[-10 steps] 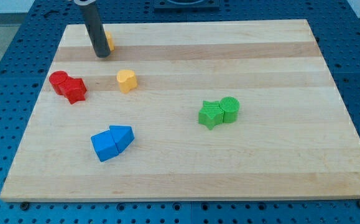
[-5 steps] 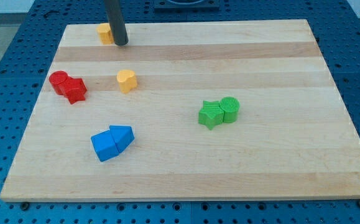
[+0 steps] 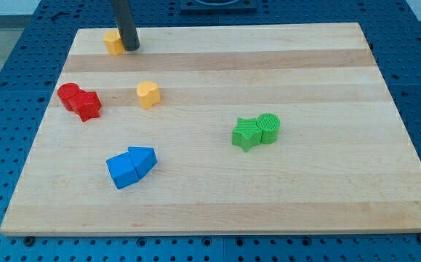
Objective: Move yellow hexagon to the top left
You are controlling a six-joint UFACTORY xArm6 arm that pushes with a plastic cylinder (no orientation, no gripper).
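Blue blocks (image 3: 131,167) sat nearest, w/ green pair (image 3: 257,131) at view's right, red pair (image 3: 79,101) & yellow heart (image 3: 147,94) mid-left. We had no gripper; my tip (image 3: 129,47) touched yellow hexagon (image 3: 113,41), top-left corner of bench (image 3: 217,204).

Over the last second my tip (image 3: 130,46) travelled from below the small yellow hexagon block (image 3: 113,41) toward the view's top, then shifted slightly to the view's left. It now stands touching the hexagon's right side. The hexagon was pushed up and to the view's left, and sits close to the top-left corner of the pale wooden board (image 3: 283,189).
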